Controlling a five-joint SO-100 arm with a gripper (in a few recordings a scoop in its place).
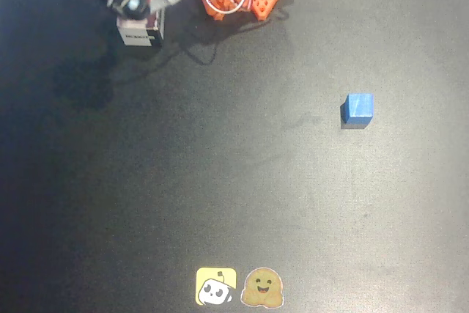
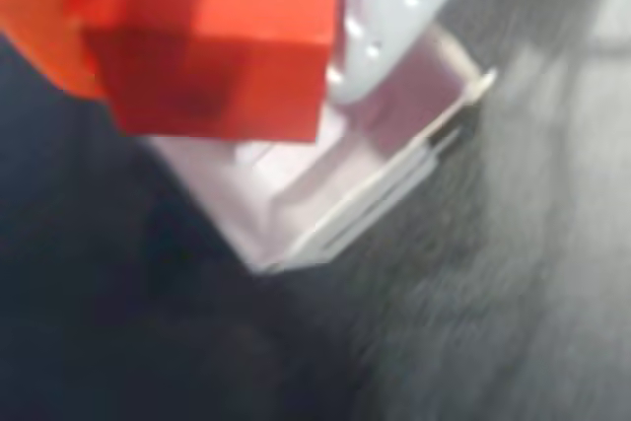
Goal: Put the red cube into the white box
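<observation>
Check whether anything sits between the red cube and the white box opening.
Nothing visible does. In the wrist view the red cube, held in the jaws, hangs directly over the white box, whose interior looks empty. The blue cube lies far off to the right in the overhead view.

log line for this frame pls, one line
phase: place | gripper: shut on red cube | position: above white box, top left in overhead view | red cube: not released | blue cube: untouched, right side of table
</observation>
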